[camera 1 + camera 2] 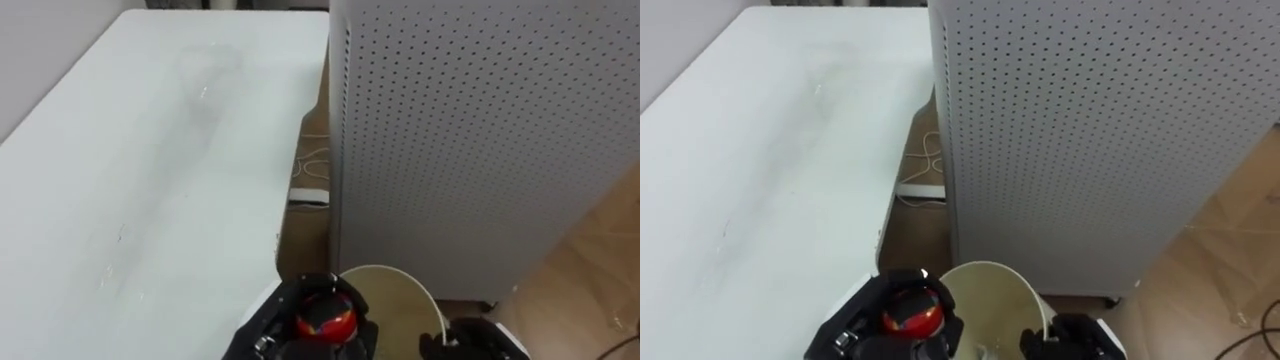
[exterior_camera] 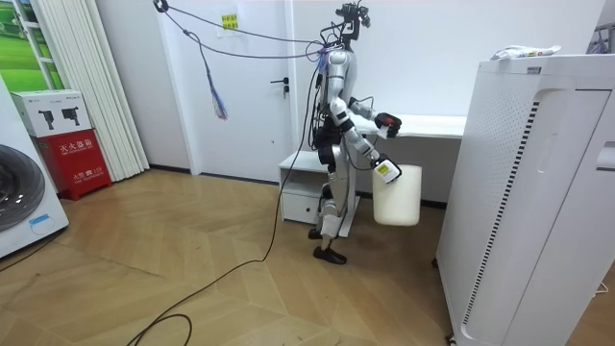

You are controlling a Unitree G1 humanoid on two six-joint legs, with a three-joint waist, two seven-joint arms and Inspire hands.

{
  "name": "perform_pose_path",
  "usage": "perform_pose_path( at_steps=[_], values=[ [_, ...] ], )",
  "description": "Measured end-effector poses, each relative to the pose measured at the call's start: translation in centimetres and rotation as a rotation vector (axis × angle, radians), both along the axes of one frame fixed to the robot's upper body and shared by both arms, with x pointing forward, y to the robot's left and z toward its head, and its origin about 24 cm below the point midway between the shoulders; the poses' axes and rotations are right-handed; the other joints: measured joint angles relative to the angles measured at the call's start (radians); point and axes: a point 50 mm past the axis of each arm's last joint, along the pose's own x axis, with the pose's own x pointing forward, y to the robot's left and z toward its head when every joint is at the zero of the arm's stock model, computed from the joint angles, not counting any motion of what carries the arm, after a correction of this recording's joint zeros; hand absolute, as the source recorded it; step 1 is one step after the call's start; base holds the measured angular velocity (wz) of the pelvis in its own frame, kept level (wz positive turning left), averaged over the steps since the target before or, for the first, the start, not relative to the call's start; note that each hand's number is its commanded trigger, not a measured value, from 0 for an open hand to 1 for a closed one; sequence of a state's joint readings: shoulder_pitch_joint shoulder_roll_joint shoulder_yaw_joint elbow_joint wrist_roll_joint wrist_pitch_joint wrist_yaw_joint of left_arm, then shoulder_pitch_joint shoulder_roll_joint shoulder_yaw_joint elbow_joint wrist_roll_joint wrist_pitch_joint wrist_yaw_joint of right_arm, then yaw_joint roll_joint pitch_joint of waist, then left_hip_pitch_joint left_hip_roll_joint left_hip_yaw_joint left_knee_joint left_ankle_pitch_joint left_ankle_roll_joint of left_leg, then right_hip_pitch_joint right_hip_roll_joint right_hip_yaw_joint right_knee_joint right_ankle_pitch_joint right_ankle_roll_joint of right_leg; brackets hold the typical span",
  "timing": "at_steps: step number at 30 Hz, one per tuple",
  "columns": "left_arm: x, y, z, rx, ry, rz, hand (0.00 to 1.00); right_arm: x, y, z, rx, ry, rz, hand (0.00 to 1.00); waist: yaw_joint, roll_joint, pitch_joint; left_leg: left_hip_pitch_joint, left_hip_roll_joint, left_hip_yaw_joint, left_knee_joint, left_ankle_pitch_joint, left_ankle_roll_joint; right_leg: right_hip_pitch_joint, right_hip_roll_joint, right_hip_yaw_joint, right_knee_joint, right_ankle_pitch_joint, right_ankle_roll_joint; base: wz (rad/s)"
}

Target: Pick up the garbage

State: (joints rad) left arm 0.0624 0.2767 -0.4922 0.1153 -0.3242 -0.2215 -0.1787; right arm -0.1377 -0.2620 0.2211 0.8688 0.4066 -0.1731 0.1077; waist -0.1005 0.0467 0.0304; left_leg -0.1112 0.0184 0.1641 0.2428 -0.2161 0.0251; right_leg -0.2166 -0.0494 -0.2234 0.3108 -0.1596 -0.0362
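My left hand (image 1: 285, 335) is at the bottom of the eye views, fingers curled round a small red round piece of garbage (image 1: 325, 318) with a yellow mark. It sits just left of the rim of a white bin (image 1: 388, 272), over the table's near corner. My right hand (image 1: 468, 345) grips the bin's right rim and holds the bin up. In the room view I stand beside the white table, the red garbage (image 2: 387, 120) raised at waist height above the hanging bin (image 2: 399, 197).
A white table (image 1: 130, 180) spreads to my left and ahead. A tall white perforated cabinet (image 1: 480, 130) stands close on my right, with white cables (image 1: 312, 165) on the wooden floor in the gap between them.
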Motion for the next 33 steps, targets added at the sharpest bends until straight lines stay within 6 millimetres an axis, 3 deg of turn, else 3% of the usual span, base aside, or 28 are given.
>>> perform_pose_path(
  at_steps=[6, 16, 17, 18, 19, 20, 29, 33],
  values=[
    [0.2, -0.7, -0.2, -0.007, 0.010, -0.012, 1.00, -0.1, 0.4, -0.2, -0.010, 0.004, -0.037, 1.00, -0.015, 0.019, -0.0020, -0.015, 0.002, 0.003, 0.001, 0.000, 0.000, -0.014, 0.001, 0.002, 0.007, 0.000, 0.000, -0.02],
    [1.9, -0.8, 0.3, 0.013, -0.020, 0.073, 1.00, -0.6, 2.1, -0.9, 0.014, 0.022, -0.014, 1.00, -0.028, 0.020, -0.0018, -0.025, 0.000, 0.033, 0.015, 0.000, 0.001, -0.045, -0.002, 0.030, 0.032, 0.000, -0.002, -0.08],
    [2.0, -0.8, 0.3, 0.016, -0.020, 0.085, 0.94, -0.7, 2.5, -1.0, 0.017, 0.028, -0.007, 1.00, -0.033, 0.020, -0.0018, -0.025, 0.001, 0.036, 0.016, 0.000, 0.001, -0.046, -0.002, 0.030, 0.032, 0.001, -0.002, -0.04],
    [2.1, -0.8, 0.3, 0.016, -0.020, 0.099, 0.67, -0.8, 2.7, -1.1, 0.021, 0.032, 0.000, 1.00, -0.035, 0.020, -0.0017, -0.025, 0.001, 0.038, 0.017, 0.000, 0.001, -0.046, -0.002, 0.031, 0.032, 0.001, -0.003, -0.05],
    [2.1, -0.8, 0.3, 0.016, -0.020, 0.101, 0.23, -0.8, 2.7, -1.2, 0.025, 0.035, -0.003, 1.00, -0.036, 0.020, -0.0017, -0.024, 0.001, 0.038, 0.017, 0.000, 0.001, -0.046, -0.002, 0.032, 0.032, 0.001, -0.004, 0.00],
    [2.3, -0.8, 0.3, 0.017, -0.021, 0.106, 0.00, -0.9, 2.8, -1.3, 0.029, 0.039, -0.006, 1.00, -0.036, 0.021, -0.0017, -0.024, 0.001, 0.039, 0.018, 0.000, 0.001, -0.046, -0.002, 0.032, 0.032, 0.001, -0.004, 0.00],
    [2.6, -1.0, 0.1, 0.012, -0.007, 0.146, 0.00, -1.0, 2.8, -1.4, 0.030, 0.045, -0.008, 1.00, -0.036, 0.043, -0.0013, -0.037, 0.001, 0.042, 0.019, 0.000, 0.001, -0.060, -0.002, 0.034, 0.036, 0.001, -0.004, 0.00],
    [3.0, -1.5, 0.4, 0.000, -0.020, 0.136, 0.00, -1.0, 2.9, -1.4, 0.036, 0.046, 0.001, 1.00, -0.038, 0.044, -0.0010, -0.038, 0.002, 0.038, 0.019, 0.001, 0.001, -0.062, -0.002, 0.034, 0.038, 0.001, -0.004, 0.00]
  ],
)
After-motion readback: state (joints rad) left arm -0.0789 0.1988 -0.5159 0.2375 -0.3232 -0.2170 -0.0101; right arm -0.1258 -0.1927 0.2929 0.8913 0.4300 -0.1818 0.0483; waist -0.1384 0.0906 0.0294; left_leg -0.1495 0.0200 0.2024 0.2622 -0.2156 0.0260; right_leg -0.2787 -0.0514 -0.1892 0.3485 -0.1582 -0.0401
